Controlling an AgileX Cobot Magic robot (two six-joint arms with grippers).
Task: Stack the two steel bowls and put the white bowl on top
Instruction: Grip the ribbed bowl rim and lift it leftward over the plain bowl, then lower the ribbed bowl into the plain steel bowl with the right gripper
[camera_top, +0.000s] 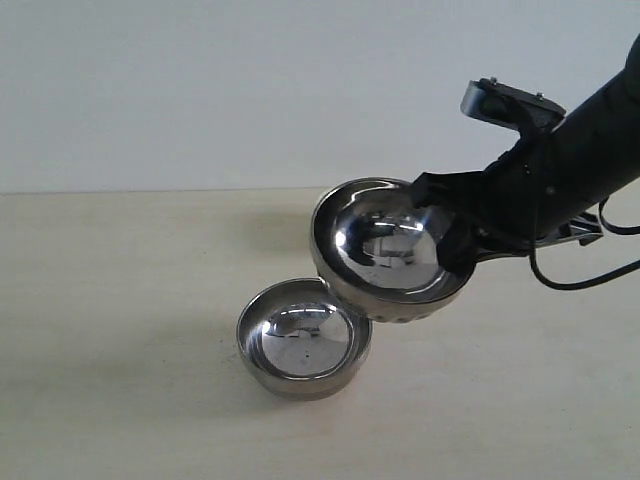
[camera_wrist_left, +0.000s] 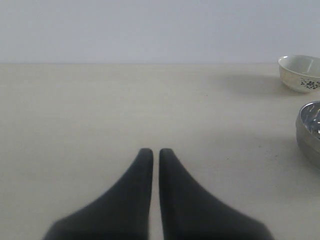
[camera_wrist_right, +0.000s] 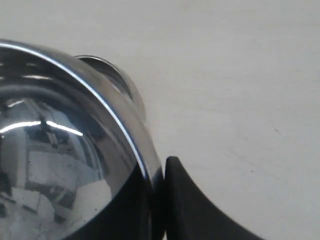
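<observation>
The pale beige tabletop (camera_top: 120, 330) carries one steel bowl (camera_top: 303, 342), standing upright with its mouth up. A white floral-patterned bowl (camera_wrist_left: 301, 73) also sits upright on it, apart from the steel one.

Non-task stuff only. Table (camera_top: 120, 400): light beige top, matte, faint fine grain, fills lower part of ext view edge to edge. Wall (camera_top: 200, 90): plain pale grey-white, flat, fills upper part of frame. The two meet in a straight horiz seam a bit above mid-frame. Soft shadow (camera_top: 255, 225) on the tabletop near frame centre, just under the seam, w/ blurry edges. L wrist view: same beige top + pale wall, same straight seam, a dim shadow patch on the top close to it. R wrist view: bkgd is tabletop only, w/ a few tiny dark specks (camera_wrist_right: 275, 131) on it.
</observation>
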